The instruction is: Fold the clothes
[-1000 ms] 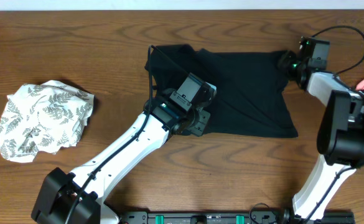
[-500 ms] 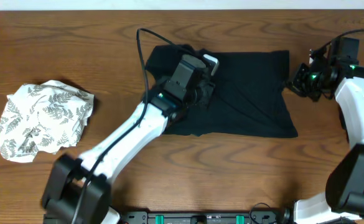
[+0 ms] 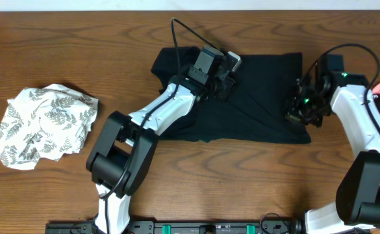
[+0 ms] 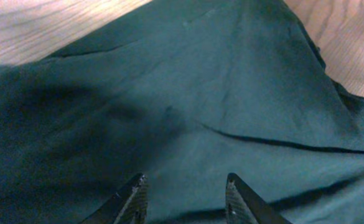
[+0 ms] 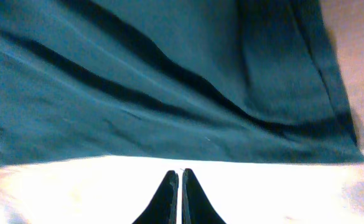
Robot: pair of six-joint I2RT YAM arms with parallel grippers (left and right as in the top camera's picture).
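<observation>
1. Right wrist view: right end effector (image 5: 181, 172), closed on nothing, sits over bare surface (image 5: 57, 193), with the black shirt (image 5: 169, 81) hem just ahead.
2. Farther in, left end effector (image 4: 185, 182), part open and empty, hovers above the shirt's middle; the shirt's long axis runs left-right.

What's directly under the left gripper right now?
Under the left gripper lies only the black shirt, creased, with wooden table past its far edge. Its jaws stand apart, empty. Anything beneath the fabric is covered.
</observation>
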